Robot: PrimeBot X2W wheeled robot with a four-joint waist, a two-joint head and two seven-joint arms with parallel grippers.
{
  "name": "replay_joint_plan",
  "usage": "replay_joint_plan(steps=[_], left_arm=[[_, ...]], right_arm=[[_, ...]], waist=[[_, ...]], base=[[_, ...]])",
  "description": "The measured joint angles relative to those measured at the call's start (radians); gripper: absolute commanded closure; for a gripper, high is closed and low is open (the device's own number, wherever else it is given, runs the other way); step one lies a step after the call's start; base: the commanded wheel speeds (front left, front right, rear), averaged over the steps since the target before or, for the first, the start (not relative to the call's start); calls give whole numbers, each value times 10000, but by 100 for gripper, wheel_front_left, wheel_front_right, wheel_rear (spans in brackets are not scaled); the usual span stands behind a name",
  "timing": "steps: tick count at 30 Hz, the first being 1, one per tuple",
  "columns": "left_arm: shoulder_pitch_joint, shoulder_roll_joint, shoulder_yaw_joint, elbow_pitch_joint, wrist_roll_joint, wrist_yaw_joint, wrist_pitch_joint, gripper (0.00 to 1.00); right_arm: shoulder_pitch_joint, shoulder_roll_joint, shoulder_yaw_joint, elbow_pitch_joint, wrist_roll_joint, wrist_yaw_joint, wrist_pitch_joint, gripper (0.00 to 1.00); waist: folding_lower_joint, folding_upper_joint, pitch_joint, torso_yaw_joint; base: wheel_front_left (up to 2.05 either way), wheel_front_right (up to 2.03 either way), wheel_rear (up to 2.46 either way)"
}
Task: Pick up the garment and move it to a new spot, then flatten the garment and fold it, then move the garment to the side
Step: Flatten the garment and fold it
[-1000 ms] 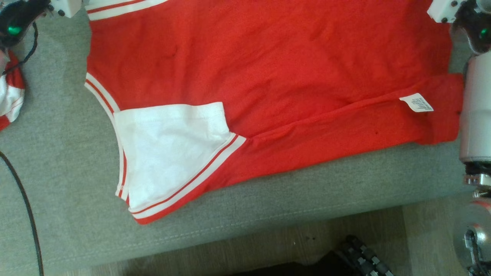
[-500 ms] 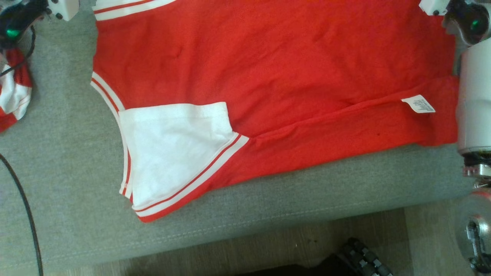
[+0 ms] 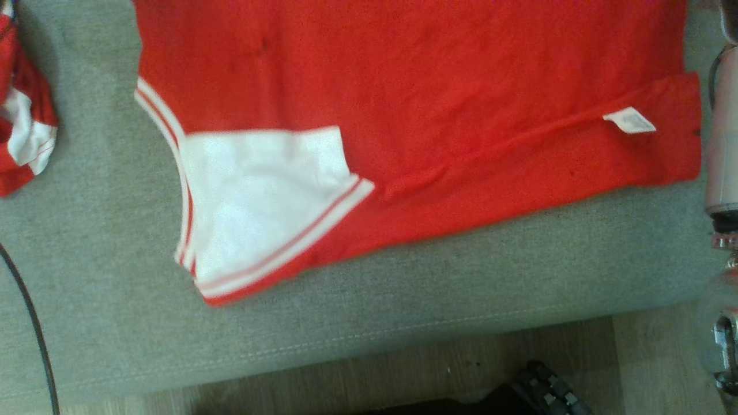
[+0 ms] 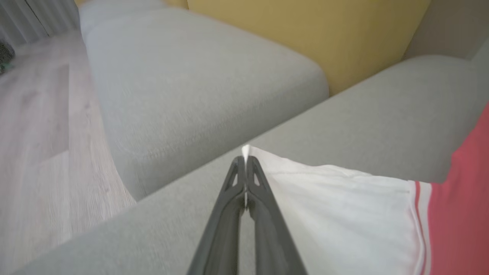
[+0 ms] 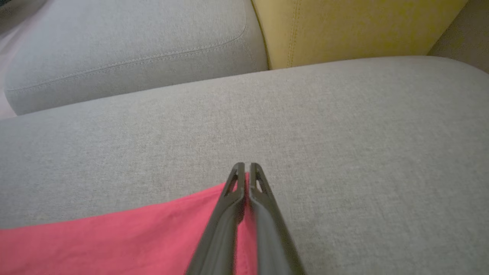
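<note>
Left claw (image 4: pixel 245 159) pinched closed, right claw (image 5: pixel 247 169) pinched closed

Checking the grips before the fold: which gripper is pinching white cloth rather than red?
The left gripper: it pinches the garment by its white sleeve, while the right gripper clamps red cloth.

I'm seeing a bright red knit garment (image 3: pixel 438 86), its sleeve panel (image 3: pixel 259 190) plain white and edged in thin red-and-white stripes. There's a small white care label (image 3: pixel 629 120) on the red. The sofa seat (image 3: pixel 403 300) is heathered grey fabric, the back cushion (image 4: pixel 305 34) mustard yellow, and the plank floor (image 4: pixel 34 114) pale wood grain.
</note>
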Motion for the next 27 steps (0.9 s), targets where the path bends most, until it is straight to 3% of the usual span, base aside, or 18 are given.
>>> replay_joint_plan(steps=[5, 13, 23, 27], left_arm=[[-329, -90, 263, 188, 209, 2, -1093, 100], [35, -6, -19, -658, -644, 2, -1220, 100], [1668, 1170, -146, -3062, -2036, 25, -1444, 100], [2717, 1664, -73, -4512, -2704, 307, -1530, 100]], right_arm=[[-128, -174, -56, 44, 255, 0, -642, 100], [-61, -485, 353, -71, 1024, 0, -838, 100], [1507, -1283, 537, -1283, 2397, 0, -617, 100], [2411, -1597, 393, -1944, 2642, 0, -251, 100]], waist=[[0, 0, -114, 142], [0, 0, -449, 395], [0, 0, -924, 914], [0, 1, -1155, 1220]], base=[[0, 0, 0], [0, 0, 0], [0, 0, 0], [0, 0, 0]])
